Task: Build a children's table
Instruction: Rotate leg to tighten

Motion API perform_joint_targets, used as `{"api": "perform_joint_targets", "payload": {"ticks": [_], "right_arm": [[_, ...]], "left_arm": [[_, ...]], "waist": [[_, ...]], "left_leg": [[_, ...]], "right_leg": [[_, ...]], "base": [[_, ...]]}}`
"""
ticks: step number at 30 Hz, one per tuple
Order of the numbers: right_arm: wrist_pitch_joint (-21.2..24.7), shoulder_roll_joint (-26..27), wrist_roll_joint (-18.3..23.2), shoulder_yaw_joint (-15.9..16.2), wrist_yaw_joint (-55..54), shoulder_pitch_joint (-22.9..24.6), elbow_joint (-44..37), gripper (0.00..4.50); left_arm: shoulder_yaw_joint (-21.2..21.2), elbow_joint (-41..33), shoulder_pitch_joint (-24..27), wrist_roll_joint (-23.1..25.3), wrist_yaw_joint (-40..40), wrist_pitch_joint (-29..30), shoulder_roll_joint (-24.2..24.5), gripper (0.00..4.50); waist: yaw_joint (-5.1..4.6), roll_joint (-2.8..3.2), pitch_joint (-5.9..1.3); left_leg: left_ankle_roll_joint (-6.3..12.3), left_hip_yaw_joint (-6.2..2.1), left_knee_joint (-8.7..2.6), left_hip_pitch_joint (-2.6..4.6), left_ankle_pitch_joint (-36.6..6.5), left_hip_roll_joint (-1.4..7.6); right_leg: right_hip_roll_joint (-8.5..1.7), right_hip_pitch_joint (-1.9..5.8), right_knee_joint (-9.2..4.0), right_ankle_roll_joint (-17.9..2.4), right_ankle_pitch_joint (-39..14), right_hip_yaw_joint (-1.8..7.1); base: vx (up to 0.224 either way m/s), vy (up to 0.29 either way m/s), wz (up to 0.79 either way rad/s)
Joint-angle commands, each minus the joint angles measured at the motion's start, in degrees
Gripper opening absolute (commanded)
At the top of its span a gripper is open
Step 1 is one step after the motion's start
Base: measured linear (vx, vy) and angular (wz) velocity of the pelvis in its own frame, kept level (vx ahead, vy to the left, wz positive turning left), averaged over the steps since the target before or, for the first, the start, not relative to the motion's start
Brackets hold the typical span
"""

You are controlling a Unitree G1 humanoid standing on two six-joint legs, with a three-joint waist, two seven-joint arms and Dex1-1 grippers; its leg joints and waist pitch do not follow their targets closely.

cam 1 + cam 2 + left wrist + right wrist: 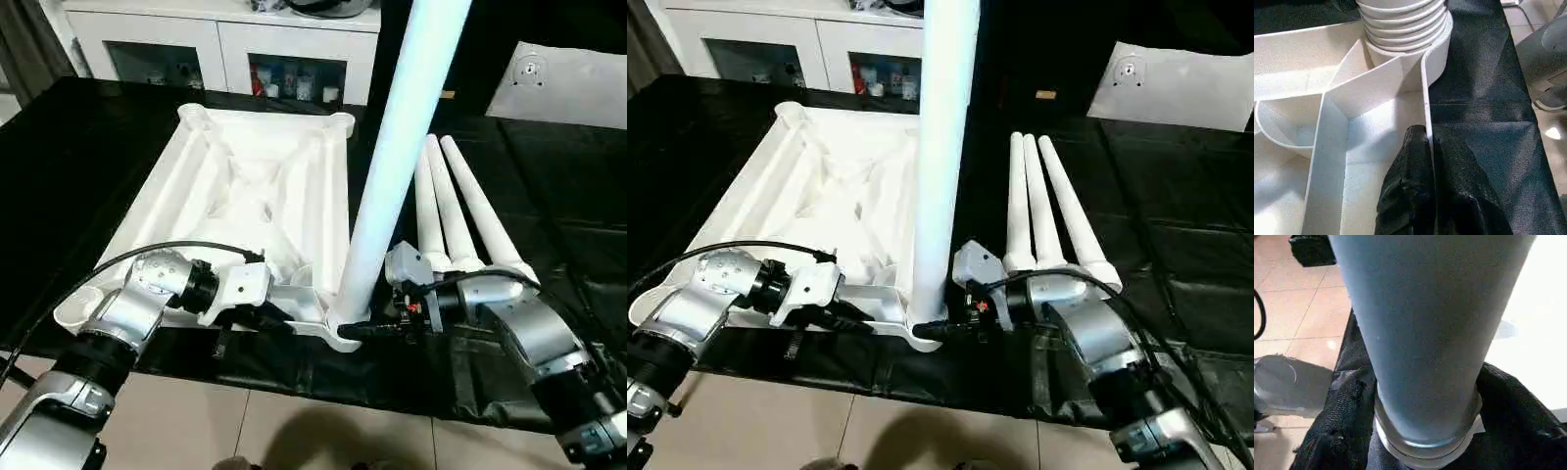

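Left gripper (pixel 1427 161) clamped on raised rim of upturned white plastic tabletop (pixel 265 186); right gripper (pixel 1420 431) straddling upright white tapered leg (pixel 392 166), grip unclear.

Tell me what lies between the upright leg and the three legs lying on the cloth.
The right gripper at the upright leg base, and black cloth before the three legs, in the left eye view.

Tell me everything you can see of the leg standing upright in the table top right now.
The upright leg is smooth white plastic, round and tapered. Its ribbed, threaded-looking base sits in the near right corner socket of the upside-down table top. The right gripper flanks its base with a finger on each side; contact is unclear. The left gripper pinches the top's rim nearby.
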Motion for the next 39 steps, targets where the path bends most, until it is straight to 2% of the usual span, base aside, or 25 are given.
{"api": "perform_joint_targets", "payload": {"ticks": [1,2,6,7,9,11,12,14,15,16,17,18,19,21,22,24,26,27,28,29,30,32,35,37,39], "right_arm": [[0.15,-0.27,0.05,0.0,0.6,-0.37,1.2,2.71],[0.54,-0.08,0.34,-0.03,0.64,-0.28,1.15,2.7],[3.07,1.04,1.61,-0.2,-0.11,1.27,-0.1,2.7],[3.78,1.57,1.77,-0.38,-1.15,1.87,-0.49,2.7],[4.7,2.65,1.9,-0.83,-3.25,2.64,-0.7,2.69],[6.18,5.95,0.96,-1.9,-9.84,3.75,-0.24,2.69],[6.18,5.95,0.96,-1.9,-9.84,3.75,-0.24,2.69],[8.39,11.6,-0.38,-3.47,-19.92,4.33,1.04,2.69],[8.39,11.6,-0.38,-3.47,-19.92,4.33,1.04,2.69],[9.85,16.89,-1.19,-4.91,-28.29,4.08,2.89,2.69],[10.41,19.82,-1.67,-5.69,-32.65,3.73,4.17,2.69],[10.41,19.82,-1.67,-5.69,-32.65,3.73,4.17,2.69],[10.54,21.83,-1.91,-6.02,-35.14,3.4,5.25,2.68],[10.34,23.97,-2.62,-6.19,-38.16,3.03,6.4,2.68],[10.4,27.08,-3.33,-6.7,-42.69,2.08,8.5,2.68],[10.4,27.08,-3.33,-6.7,-42.69,2.08,8.5,2.68],[10.57,32.36,-4.44,-8.14,-49.41,0.26,11.8,2.68],[10.13,34.04,-4.47,-9.23,-51.18,-0.38,12.81,3.03],[10.13,34.04,-4.47,-9.23,-51.18,-0.38,12.81,3.03],[9.37,34.75,-4.11,-10.01,-51.32,-0.76,13.28,3.24],[8.79,35.03,-3.72,-10.41,-51.46,-1.01,13.6,3.41],[8.64,34.55,-3.78,-10.45,-51.37,-1.12,13.58,3.49],[8.25,32.52,-3.78,-11.46,-50.16,-0.53,12.06,3.91],[7.95,31.04,-3.74,-11.66,-49.25,0.14,10.71,3.96],[8.12,29.69,-3.29,-12.98,-47.48,1.07,8.76,4.18]], "left_arm": [[-2.1,0.32,-0.59,1.79,-2.34,-1.26,0.7,0.0],[-2.05,0.44,-0.65,1.83,-2.23,-1.19,0.76,0.0],[-1.25,0.08,-0.32,1.72,-0.62,0.99,0.7,0.0],[-0.85,-0.16,-0.14,1.63,0.32,1.91,0.49,0.0],[-0.26,-0.53,0.06,1.86,2.47,3.69,0.05,0.0],[1.33,-1.66,0.52,1.87,7.92,8.12,-1.75,0.0],[1.33,-1.66,0.52,1.87,7.92,8.12,-1.75,0.0],[3.03,-4.31,1.33,1.89,15.21,14.22,-5.07,0.0],[3.03,-4.31,1.33,1.89,15.21,14.22,-5.07,0.0],[4.02,-6.42,1.84,2.66,21.73,18.29,-8.38,0.0],[4.45,-7.53,2.08,3.01,25.09,20.41,-10.37,0.0],[4.45,-7.53,2.08,3.01,25.09,20.41,-10.37,0.0],[4.72,-8.36,2.24,3.08,27.21,22.48,-12.01,0.0],[5.17,-9.18,2.23,3.35,30.44,24.58,-14.12,0.0],[5.48,-9.85,2.06,3.99,34.53,26.72,-17.02,0.0],[5.48,-9.85,2.06,3.99,34.53,26.72,-17.02,0.0],[5.29,-11.38,1.99,5.77,39.73,29.95,-20.85,0.0],[4.86,-11.78,1.93,6.77,40.57,30.41,-21.41,0.0],[4.86,-11.78,1.93,6.77,40.57,30.41,-21.41,0.0],[4.22,-11.78,1.87,7.6,40.1,30.05,-20.86,0.0],[3.74,-11.99,1.89,8.13,39.88,30.09,-20.44,0.0],[3.41,-11.64,1.86,8.65,39.41,29.43,-19.43,0.0],[3.46,-10.57,2.05,9.13,37.78,27.99,-16.56,0.0],[3.85,-10.47,2.28,8.84,36.79,27.75,-15.51,0.0],[4.26,-10.57,2.6,9.0,35.87,27.63,-14.61,0.0]], "waist": [[-0.15,-0.09,-3.23],[-0.09,0.16,-3.18],[-0.14,0.15,-2.94],[-0.08,0.43,-2.8],[-0.18,0.24,-2.76],[-0.49,0.39,-2.39],[-0.54,0.39,-2.26],[-1.03,0.25,-2.16],[-1.51,0.13,-1.91],[-1.81,0.16,-1.8],[-2.44,-0.06,-1.66],[-2.65,-0.02,-1.71],[-3.04,-0.29,-1.87],[-3.33,-0.02,-1.67],[-3.36,-0.34,-1.69],[-3.43,-0.2,-1.69],[-3.63,-0.03,-1.81],[-3.77,-0.06,-1.86],[-3.84,-0.01,-1.83],[-3.84,0.23,-2.04],[-3.86,0.35,-2.11],[-3.95,0.28,-2.13],[-4.09,0.19,-2.15],[-4.11,0.15,-2.22],[-3.86,0.02,-2.34]], "left_leg": [[2.71,-0.27,-3.64,0.11,-9.22,2.69],[2.68,-0.28,-3.65,0.13,-9.45,2.68],[2.01,-0.32,-3.87,0.2,-11.19,2.72],[1.84,-0.37,-3.95,0.23,-11.52,2.72],[1.35,-0.43,-4.1,0.3,-12.64,2.74],[0.24,-0.52,-4.41,0.36,-14.8,2.77],[-0.04,-0.64,-4.5,0.34,-15.65,2.68],[-0.82,-0.93,-4.62,0.49,-17.69,2.49],[-1.3,-1.02,-4.76,0.38,-18.32,2.47],[-1.6,-1.17,-4.87,0.26,-18.82,2.47],[-2.12,-1.43,-4.92,0.07,-19.81,2.3],[-2.26,-1.55,-4.86,0.22,-20.36,2.2],[-1.8,-1.59,-4.65,0.54,-20.7,2.09],[-0.81,-1.42,-4.71,0.57,-21.2,2.26],[-0.6,-1.39,-4.65,0.61,-21.43,2.14],[-0.47,-1.54,-4.77,0.42,-21.34,2.02],[-0.58,-1.51,-4.94,0.3,-20.97,2.15],[-0.76,-1.6,-5.08,0.17,-20.94,2.13],[-0.72,-1.59,-5.15,0.15,-21.13,2.21],[-0.6,-1.58,-5.15,0.33,-21.32,2.27],[-0.44,-1.5,-5.27,0.13,-20.7,2.24],[-0.21,-1.34,-5.31,0.05,-20.38,2.26],[0.18,-1.19,-5.28,-0.02,-20.0,2.2],[0.48,-1.12,-5.24,-0.09,-19.54,2.15],[0.93,-0.92,-5.1,-0.07,-17.32,2.24]], "right_leg": [[-3.82,2.91,-3.7,-14.29,-7.63,2.11],[-3.83,2.87,-3.72,-14.41,-7.62,2.1],[-3.81,2.79,-4.02,-13.97,-10.36,2.12],[-3.81,2.7,-4.09,-13.86,-10.8,2.14],[-3.81,2.68,-4.27,-13.41,-12.45,2.15],[-3.88,2.39,-4.5,-12.76,-15.88,2.29],[-3.87,2.28,-4.73,-12.38,-17.78,2.19],[-3.99,2.01,-5.43,-9.93,-24.5,2.25],[-3.87,1.77,-5.42,-9.48,-25.89,2.25],[-3.99,1.77,-5.54,-9.05,-27.3,2.24],[-4.04,1.62,-5.75,-7.64,-31.33,1.97],[-4.12,1.42,-6.02,-6.87,-33.3,1.92],[-4.11,1.21,-6.46,-5.72,-35.01,2.02],[-3.85,0.73,-6.66,-5.87,-33.49,2.26],[-3.77,0.71,-6.78,-5.75,-33.77,2.16],[-3.84,0.79,-6.93,-5.11,-34.52,2.12],[-3.8,0.79,-6.72,-5.45,-32.55,2.2],[-3.76,0.94,-6.69,-5.66,-31.45,2.09],[-3.83,0.93,-6.71,-5.71,-31.03,2.16],[-3.8,0.9,-6.65,-6.1,-29.23,2.14],[-3.71,1.12,-6.49,-6.7,-26.29,2.2],[-3.62,1.23,-6.34,-7.49,-23.48,2.28],[-3.7,1.41,-6.26,-8.21,-22.39,2.39],[-3.77,1.51,-6.38,-7.9,-23.39,2.42],[-3.77,1.66,-6.32,-8.09,-21.82,2.54]], "base": [[0.0,0.0,0.0],[0.0,0.0,0.0],[0.0,0.0,0.0],[0.0,0.0,0.0],[0.0,0.0,0.0],[0.0,0.0,0.0],[0.0,0.0,0.0],[0.0,0.0,0.0],[0.0,0.0,0.0],[0.0,0.0,0.0],[0.0,0.0,0.0],[0.0,0.0,0.0],[0.0,0.0,0.0],[0.0,0.0,0.0],[0.0,0.0,0.0],[0.0,0.0,0.0],[0.0,0.0,0.0],[0.0,0.0,0.0],[0.0,0.0,0.0],[0.0,0.0,0.0],[0.0,0.0,0.0],[0.0,0.0,0.0],[0.0,0.0,0.0],[0.0,0.0,0.0],[0.0,0.0,0.0]]}}
